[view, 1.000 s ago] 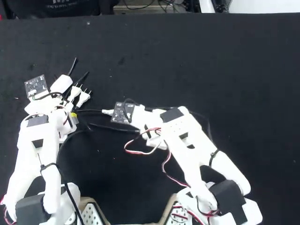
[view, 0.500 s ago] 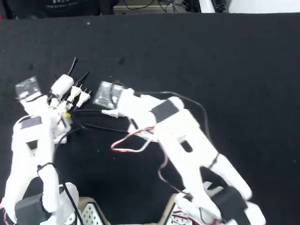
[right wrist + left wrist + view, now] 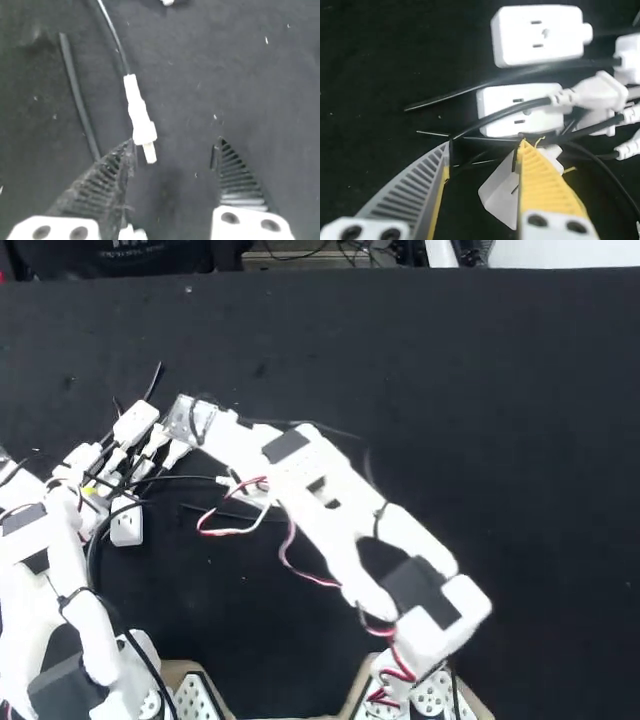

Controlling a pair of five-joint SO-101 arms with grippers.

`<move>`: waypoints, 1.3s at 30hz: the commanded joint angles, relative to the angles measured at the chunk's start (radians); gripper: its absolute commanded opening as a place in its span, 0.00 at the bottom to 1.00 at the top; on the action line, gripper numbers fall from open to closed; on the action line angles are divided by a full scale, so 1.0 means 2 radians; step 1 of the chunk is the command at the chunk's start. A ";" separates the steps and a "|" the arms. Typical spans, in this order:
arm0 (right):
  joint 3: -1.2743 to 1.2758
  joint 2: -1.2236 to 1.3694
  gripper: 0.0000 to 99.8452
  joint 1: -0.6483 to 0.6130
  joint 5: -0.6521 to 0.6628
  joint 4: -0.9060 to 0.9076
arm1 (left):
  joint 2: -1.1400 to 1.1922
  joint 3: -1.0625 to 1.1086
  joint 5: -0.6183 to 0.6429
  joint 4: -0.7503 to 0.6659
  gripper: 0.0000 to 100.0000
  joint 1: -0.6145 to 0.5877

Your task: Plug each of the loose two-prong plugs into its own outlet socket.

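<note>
Plugs (image 3: 155, 438) | clustered near table (image 3: 450, 370) left edge, beside outlets (image 3: 537, 35) | left gripper (image 3: 485, 145) spread wide over cords (image 3: 465, 91) | right gripper (image 3: 172, 145) wide, empty, single plug (image 3: 140, 120) beside one finger

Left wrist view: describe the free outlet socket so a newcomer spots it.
Beyond the left hand and the tangle of black cords, two white outlet blocks lie. Take the farther block. Its slotted face is bare, whereas the nearer block has a black cord and a white plug lying over it.
</note>
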 commanded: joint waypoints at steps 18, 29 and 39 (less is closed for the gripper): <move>-0.198 0.198 0.02 -0.018 -0.003 -0.013 | -0.016 -0.016 0.015 -0.002 0.21 -0.007; -0.227 0.028 0.01 0.057 -0.107 0.165 | -0.016 -0.016 0.015 -0.005 0.21 -0.007; -0.069 -0.219 0.01 0.232 -0.188 0.213 | -0.016 -0.016 0.015 -0.005 0.21 -0.007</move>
